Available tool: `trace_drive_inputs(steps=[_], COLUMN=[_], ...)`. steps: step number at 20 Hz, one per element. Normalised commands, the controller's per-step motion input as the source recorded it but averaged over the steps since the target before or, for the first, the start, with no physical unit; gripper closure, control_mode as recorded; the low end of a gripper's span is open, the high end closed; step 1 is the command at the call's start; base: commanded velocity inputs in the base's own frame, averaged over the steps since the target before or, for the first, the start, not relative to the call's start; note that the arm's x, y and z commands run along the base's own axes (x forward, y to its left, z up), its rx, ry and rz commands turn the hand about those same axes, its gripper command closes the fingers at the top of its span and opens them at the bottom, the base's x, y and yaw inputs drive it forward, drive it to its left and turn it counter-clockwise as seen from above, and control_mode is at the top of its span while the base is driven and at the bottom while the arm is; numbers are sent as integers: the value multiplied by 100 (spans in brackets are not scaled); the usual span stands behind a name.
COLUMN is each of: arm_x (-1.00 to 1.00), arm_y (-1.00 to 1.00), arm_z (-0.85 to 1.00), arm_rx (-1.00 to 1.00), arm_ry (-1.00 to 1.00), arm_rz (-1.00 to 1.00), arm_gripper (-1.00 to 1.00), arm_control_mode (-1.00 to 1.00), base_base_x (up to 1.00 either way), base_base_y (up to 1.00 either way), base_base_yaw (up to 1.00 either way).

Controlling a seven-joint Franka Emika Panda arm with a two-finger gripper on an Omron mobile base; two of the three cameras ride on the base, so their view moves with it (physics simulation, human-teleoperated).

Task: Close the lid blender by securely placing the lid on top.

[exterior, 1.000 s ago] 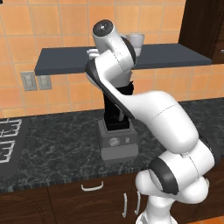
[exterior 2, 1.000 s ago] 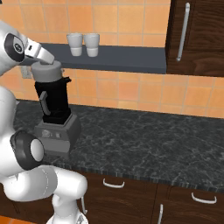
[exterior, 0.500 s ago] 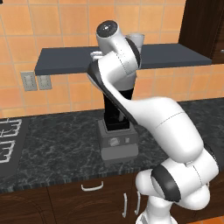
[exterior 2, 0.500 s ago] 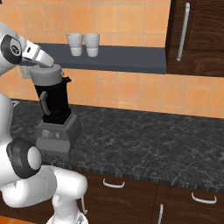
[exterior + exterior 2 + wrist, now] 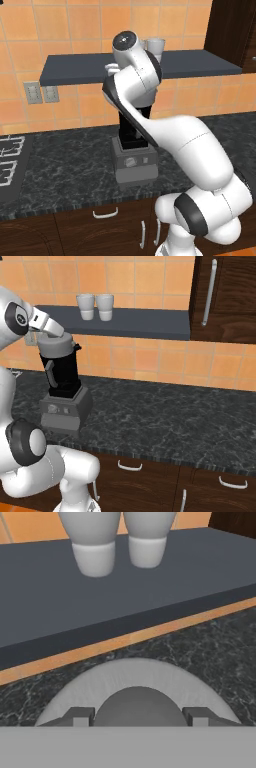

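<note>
The blender stands on the dark counter: a black tapered jar (image 5: 62,373) on a boxy grey base (image 5: 64,412), seen too in the left base view with its base (image 5: 135,164) below the arm. A round grey lid (image 5: 56,346) sits level on the jar's top. In the hand view the lid (image 5: 135,674) lies just below me, and my gripper (image 5: 138,716) straddles its domed knob (image 5: 137,704). One fingertip presses each side of the knob.
A dark wall shelf (image 5: 150,321) runs just above and behind the blender and carries two white cups (image 5: 96,306). A stove edge (image 5: 10,160) lies at the left and a dark cabinet (image 5: 225,296) at the right. Marbled counter (image 5: 160,416) stretches to the right.
The hand and the lid have sunk slightly onto the jar's top. The blender and cups have not moved.
</note>
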Motion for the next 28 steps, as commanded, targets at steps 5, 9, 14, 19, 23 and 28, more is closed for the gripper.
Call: trace_drive_inputs(steps=[5,9,14,19,23,28], arm_x=[14,31,24,10,13,6], arm_y=[0,3,1,1,1,0], arm_z=[0,0,0,2,1,0], arm_rx=[0,0,0,0,0,0], arm_ry=[0,0,-2,-5,-7,-7], arm_rz=[0,0,0,0,0,0], arm_gripper=[100,100,100,100,100,100], arm_control_mode=[-100,-100,-100,-100,-100,-100], base_base_x=[0,0,0,0,0,0], base_base_y=[0,0,0,0,0,0], base_base_yaw=[0,0,0,0,0,0])
